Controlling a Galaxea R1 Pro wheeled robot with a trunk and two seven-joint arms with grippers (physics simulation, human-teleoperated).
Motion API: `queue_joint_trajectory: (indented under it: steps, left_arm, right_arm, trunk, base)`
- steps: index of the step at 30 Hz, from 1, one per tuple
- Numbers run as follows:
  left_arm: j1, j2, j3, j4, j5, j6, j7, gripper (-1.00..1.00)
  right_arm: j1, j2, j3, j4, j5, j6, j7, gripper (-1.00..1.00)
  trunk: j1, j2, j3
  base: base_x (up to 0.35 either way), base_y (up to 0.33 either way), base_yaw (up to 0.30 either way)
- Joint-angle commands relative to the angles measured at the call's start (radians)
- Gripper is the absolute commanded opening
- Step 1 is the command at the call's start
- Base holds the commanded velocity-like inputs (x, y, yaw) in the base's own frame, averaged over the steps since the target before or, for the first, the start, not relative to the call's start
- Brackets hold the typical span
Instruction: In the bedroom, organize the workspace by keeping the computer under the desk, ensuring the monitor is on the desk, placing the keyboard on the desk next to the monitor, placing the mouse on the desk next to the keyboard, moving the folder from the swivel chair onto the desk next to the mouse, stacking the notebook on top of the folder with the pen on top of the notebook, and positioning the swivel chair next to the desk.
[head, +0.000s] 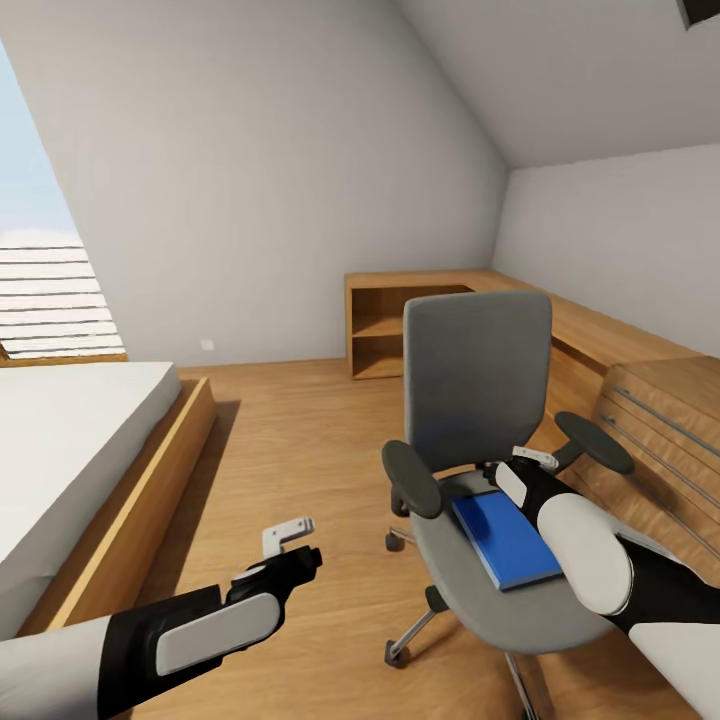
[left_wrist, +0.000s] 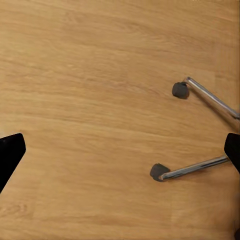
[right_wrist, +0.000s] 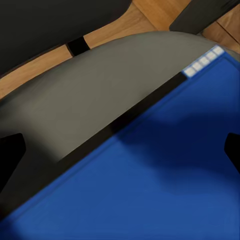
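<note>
Right gripper (head: 535, 462): hangs low over the swivel chair's seat at the folder's far end; in the right wrist view its dark fingertips (right_wrist: 11, 155) stand wide apart at both frame edges, with nothing between them.
Folder (head: 505, 540): bright blue, lying flat on the seat, apart from the fingers.
Handling: judged thin, light and fairly stiff, with a smooth cover that may slide; lying flush, it offers little for a finger to get under.
Grip point: probably a long edge (right_wrist: 135, 117) near the seat rim, where one finger could slip beneath.
Swivel chair (head: 478, 375): grey, on castors, so pressing down may roll it.
Left gripper (head: 287, 535): open and empty, over bare wood floor (left_wrist: 90, 100) beside the chair's chrome legs (left_wrist: 192, 169).
Desk: wooden, behind the swivel chair, along the walls.
</note>
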Motion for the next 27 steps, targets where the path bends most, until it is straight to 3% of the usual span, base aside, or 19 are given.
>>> queue_joint_trajectory:
  steps: [1, 24, 27]
  left_arm:
    - [-0.002, 0.001, -0.003, -0.002, 0.007, -0.013, 0.001, 1.0]
    - [-0.002, 0.003, -0.015, 0.033, 0.003, -0.021, 0.002, 1.0]
    - [-0.002, 0.003, -0.015, 0.032, 0.003, -0.021, 0.001, 1.0]
  right_arm:
    - [-0.001, 0.0, -0.006, -0.001, 0.01, 0.007, -0.001, 1.0]
    - [-0.001, 0.0, 0.013, -0.001, 0.01, 0.03, -0.003, 1.0]
    - [-0.001, 0.0, 0.013, -0.001, 0.01, 0.037, -0.004, 1.0]
  trunk:
    - [0.0, 0.0, -0.001]
    - [0.0, 0.0, -0.001]
    - [0.011, -0.021, -0.01]
  base:
    - [0.0, 0.0, 0.0]
    - [0.06, 0.0, 0.0]
    - [0.0, 0.0, 0.0]
